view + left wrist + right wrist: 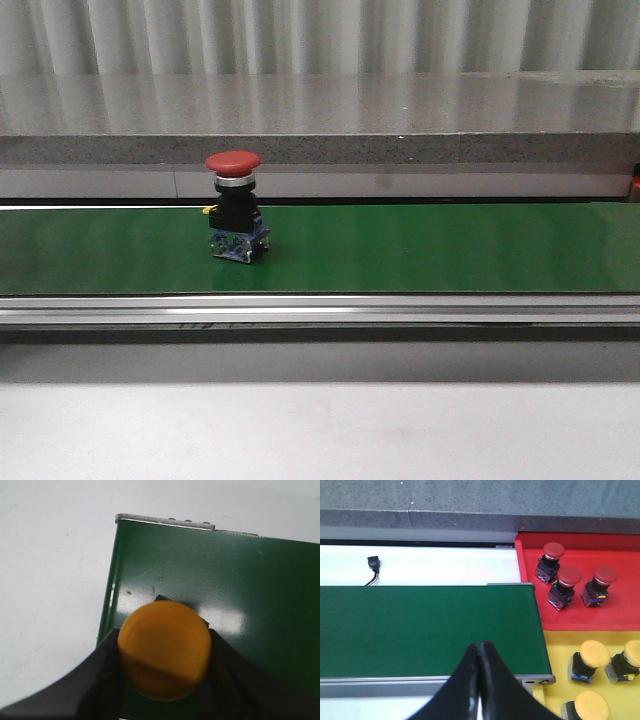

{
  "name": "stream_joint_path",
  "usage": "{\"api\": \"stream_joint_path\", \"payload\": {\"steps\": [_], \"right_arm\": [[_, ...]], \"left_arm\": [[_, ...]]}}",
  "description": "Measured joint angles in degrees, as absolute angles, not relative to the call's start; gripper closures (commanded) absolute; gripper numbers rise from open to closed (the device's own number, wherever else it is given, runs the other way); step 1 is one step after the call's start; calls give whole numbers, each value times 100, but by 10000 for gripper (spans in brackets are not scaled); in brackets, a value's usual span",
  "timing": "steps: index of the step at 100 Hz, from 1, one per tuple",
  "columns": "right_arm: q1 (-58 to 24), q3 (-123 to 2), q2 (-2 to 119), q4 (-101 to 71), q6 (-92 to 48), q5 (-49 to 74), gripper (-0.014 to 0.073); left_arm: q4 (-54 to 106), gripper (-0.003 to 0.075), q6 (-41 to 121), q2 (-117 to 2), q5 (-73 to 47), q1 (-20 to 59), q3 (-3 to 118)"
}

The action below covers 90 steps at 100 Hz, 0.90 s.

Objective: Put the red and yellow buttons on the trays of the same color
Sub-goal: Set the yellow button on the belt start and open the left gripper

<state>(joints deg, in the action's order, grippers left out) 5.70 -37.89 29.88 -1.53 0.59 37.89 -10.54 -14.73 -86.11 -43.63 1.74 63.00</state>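
Left wrist view shows your left tool [162,672] pinching the round yellow push-button [164,650] by its cap over the green belt [240,580] — a shallow hold that may slip. Your right tool [480,652] is pressed together, empty — the red mushroom button [235,205] rides on unattended.

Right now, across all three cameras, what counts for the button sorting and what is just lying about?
Belongs to the job:
- red button upright on the green belt
- yellow button gripped in the left gripper
- red tray, three red buttons in it
- yellow tray, three yellow buttons showing
- right gripper, shut, empty

Just lying about:
- small black plug with a cable, beyond the belt
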Motion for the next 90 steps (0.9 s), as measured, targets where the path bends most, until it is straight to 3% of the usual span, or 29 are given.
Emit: {"api": "stream_joint_path", "payload": {"steps": [52,66,81,90], "right_arm": [[570,-3789,2988,-153,59,3789,661],[570,-3789,2988,-153,59,3789,661],[570,-3789,2988,-153,59,3789,661],[570,-3789,2988,-153,59,3789,661]], "left_arm": [[-1019,711,-1473,-8611,-4402,174,6124],[-1019,536,-1473,-8611,-4440,174,6124],[-1019,256,-1473,-8611,-4456,174,6124],[-1019,183,-1473,-8611,-4468,174,6124]]}}
